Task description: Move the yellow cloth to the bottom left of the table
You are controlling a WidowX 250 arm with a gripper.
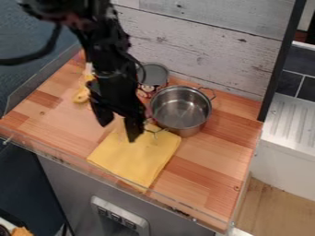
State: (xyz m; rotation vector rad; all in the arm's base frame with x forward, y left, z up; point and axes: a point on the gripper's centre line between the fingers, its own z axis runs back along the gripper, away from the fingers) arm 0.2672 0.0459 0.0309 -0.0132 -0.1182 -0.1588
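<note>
Tool (118, 123): fingers parted, nothing between them, over the upper end of the yellow cloth (137, 159). Cloth: spread at the middle of the front edge of the worktop (212, 161), upper end beside the metal pot (180, 109). Step in hand, as judged: the pick-up. Next move: settle the fingers about a fold, close, lift clear of the pot handle and carry along the front edge to the front left corner. Obscured: part of the cloth's upper end, behind the tool; contact between fingertips and fabric, uncertain. Partly covered by the arm (113, 80): a yellow object (80, 95), unidentified.
</note>
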